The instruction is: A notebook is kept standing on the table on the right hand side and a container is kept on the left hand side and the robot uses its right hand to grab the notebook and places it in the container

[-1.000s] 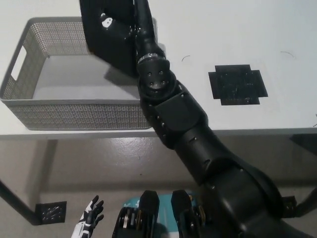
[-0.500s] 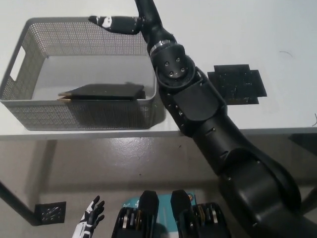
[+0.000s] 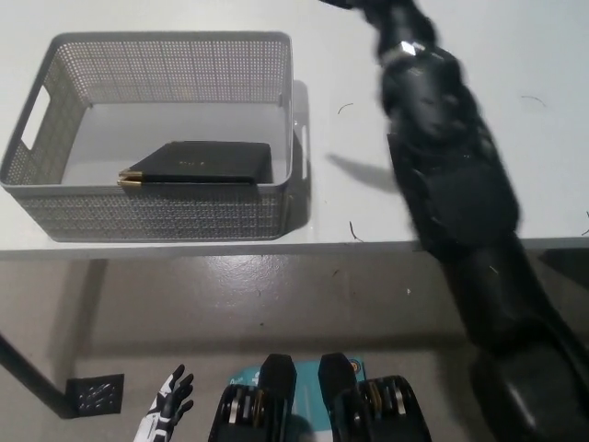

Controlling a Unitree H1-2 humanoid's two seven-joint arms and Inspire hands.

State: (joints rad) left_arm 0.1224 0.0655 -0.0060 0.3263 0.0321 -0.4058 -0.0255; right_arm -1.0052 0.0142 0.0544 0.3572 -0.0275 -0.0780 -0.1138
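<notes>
Placement appears complete: flat black notebook (image 3: 198, 162) lies inside grey mesh container (image 3: 166, 215), upper left; right hand out of frame, state indeterminable.

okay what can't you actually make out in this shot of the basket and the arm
- Right hand: cut off by the top edge of the head view; only the blurred black right arm shows.
- Notebook in the container: its near edge sits behind the mesh front wall.
- Left hand: small, partly cut off by the bottom edge.
</notes>
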